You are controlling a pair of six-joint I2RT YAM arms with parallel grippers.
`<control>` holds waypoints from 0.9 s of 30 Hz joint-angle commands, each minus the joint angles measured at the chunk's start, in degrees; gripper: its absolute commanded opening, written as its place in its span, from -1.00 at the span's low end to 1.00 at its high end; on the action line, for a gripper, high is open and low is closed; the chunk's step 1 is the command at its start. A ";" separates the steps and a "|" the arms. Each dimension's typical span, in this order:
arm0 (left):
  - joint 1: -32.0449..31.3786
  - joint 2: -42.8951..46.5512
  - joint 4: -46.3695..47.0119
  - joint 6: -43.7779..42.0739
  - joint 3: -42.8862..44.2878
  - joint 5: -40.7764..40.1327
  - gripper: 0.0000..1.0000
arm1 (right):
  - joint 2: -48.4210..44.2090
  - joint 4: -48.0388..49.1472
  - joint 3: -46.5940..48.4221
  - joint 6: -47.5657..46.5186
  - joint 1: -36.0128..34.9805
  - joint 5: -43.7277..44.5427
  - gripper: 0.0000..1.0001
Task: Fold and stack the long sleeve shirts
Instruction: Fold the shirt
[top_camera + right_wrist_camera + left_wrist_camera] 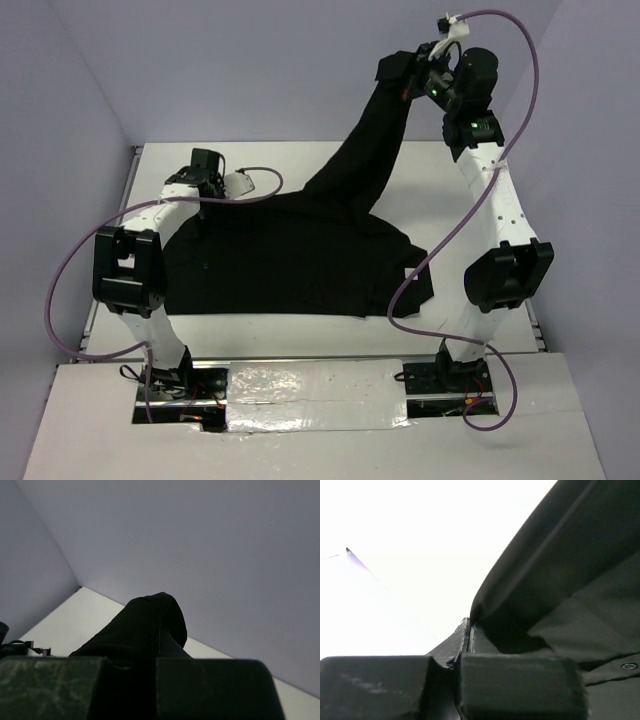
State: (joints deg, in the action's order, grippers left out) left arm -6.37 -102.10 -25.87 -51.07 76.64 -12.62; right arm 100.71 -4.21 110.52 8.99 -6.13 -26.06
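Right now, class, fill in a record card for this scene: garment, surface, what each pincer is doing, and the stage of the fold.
garment: black long sleeve shirt, body mostly spread flat
surface: white table
left pincer: shut on the shirt's edge, low at the table
right pincer: shut on one sleeve, held high above the table
tag: small white tag near the right arm
stage: not yet folded

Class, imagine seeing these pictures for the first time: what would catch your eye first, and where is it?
A big black shirt sprawls across the white table. The right end effector, raised high at the far right, holds one part of it up in a steep peak. The left end effector pinches its far left edge, down low.
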 commanded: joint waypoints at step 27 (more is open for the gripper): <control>6.19 -20.50 -2.87 3.78 23.02 -4.08 -0.16 | -1.83 -4.76 -0.57 -6.10 -5.56 -10.41 -1.00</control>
State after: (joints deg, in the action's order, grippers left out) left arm -1.26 -121.80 -27.44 -50.26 95.29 -16.25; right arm 98.72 -10.74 108.22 2.11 -11.18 -35.92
